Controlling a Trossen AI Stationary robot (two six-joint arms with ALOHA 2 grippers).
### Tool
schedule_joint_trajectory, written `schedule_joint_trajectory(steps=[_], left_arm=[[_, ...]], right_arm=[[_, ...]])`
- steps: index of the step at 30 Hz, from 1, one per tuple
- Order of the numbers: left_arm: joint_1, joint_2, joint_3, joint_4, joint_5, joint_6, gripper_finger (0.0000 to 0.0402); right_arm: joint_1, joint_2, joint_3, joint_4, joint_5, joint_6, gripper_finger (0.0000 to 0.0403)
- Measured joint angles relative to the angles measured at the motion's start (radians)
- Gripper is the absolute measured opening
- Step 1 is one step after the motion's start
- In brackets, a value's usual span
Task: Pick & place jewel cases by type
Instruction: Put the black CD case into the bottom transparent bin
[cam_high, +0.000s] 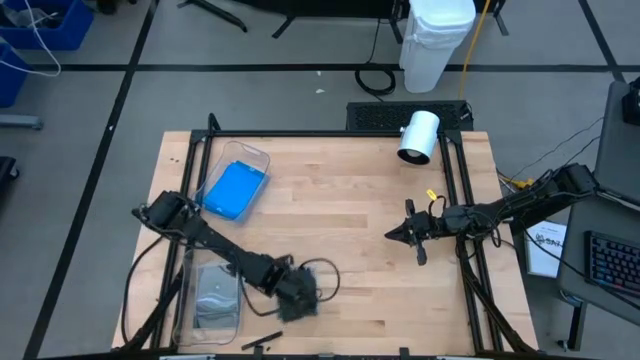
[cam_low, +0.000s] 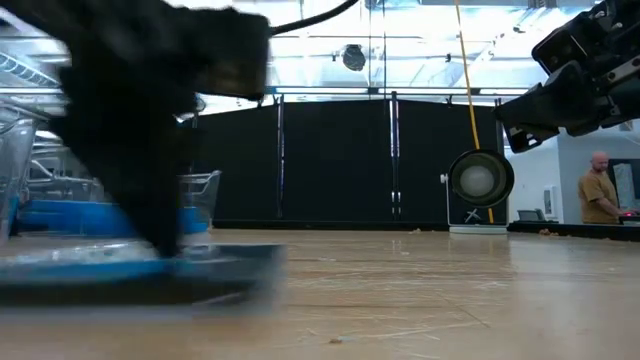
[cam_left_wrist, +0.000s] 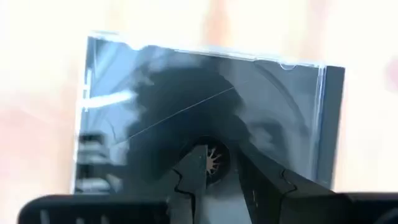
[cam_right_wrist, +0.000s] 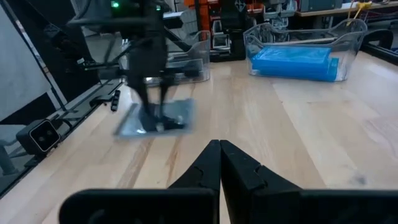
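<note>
Grey jewel case (cam_high: 297, 303) lies near the table's (cam_high: 350, 200) front edge, pinched by the left gripper (cam_high: 296, 297). Blue cases (cam_high: 235, 190) fill the rear-left bin (cam_high: 262, 157); grey cases (cam_high: 214, 296) the front-left bin (cam_high: 189, 262). Apparently the last. Right gripper (cam_high: 392, 235) hovers pressed together, right side.

From above, the grey jewel case (cam_high: 298, 300) at seven o'clock on the surface (cam_high: 350, 200) is mostly covered by the left pincer (cam_high: 297, 296). At surface level it is smeared by blur. Its near edge is cut off in the left wrist view.
</note>
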Motion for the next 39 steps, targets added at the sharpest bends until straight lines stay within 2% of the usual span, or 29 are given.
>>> schedule_joint_trajectory(steps=[4, 9, 11, 13, 14, 15, 17, 20, 24, 26, 30, 39], left_arm=[[0.054, 0.007, -0.005, 0.046, -0.249, 0.044, 0.0097], [0.143, 0.006, -0.005, 0.209, -0.542, 0.074, 0.0097], [0.183, 0.006, -0.005, 0.279, -0.632, 0.077, 0.0097], [0.221, 0.006, -0.005, 0.336, -0.663, 0.084, 0.0097], [0.239, 0.005, -0.005, 0.347, -0.621, 0.117, 0.0097], [0.255, 0.003, -0.004, 0.347, -0.534, 0.176, 0.0097], [0.278, -0.006, -0.005, 0.309, -0.303, 0.303, 0.0097], [0.275, -0.01, -0.005, 0.283, 0.003, 0.369, 0.0097], [0.221, -0.01, -0.004, 0.218, 0.221, 0.392, 0.0097], [0.19, -0.01, -0.004, 0.177, 0.27, 0.389, 0.0097], [0.131, -0.01, 0.002, 0.074, 0.273, 0.331, 0.0097], [0.024, -0.018, 0.012, -0.149, 0.175, 0.128, 0.0097]], right_arm=[[0.0, 0.0, 0.0, 0.0, 0.001, -0.011, 0.0], [0.0, 0.0, 0.0, 0.0, 0.001, -0.011, 0.0], [0.0, 0.0, 0.0, 0.0, 0.001, -0.015, 0.0], [0.0, 0.0, 0.0, 0.0, 0.001, -0.015, 0.0], [0.0, 0.0, 0.0, 0.0, 0.001, -0.015, 0.0], [0.0, 0.0, 0.0, 0.0, 0.001, -0.014, 0.0], [0.0, 0.0, 0.0, -0.001, 0.0, -0.013, 0.0], [0.0, 0.0, 0.0, -0.011, -0.001, -0.012, 0.0], [0.0, 0.0, 0.0, -0.025, -0.002, -0.007, 0.0], [0.0, 0.0, 0.0, -0.028, -0.002, 0.006, 0.0], [0.0, 0.001, 0.0, -0.031, -0.002, 0.015, 0.0], [0.0, 0.001, 0.0, -0.031, -0.003, 0.023, 0.0]])
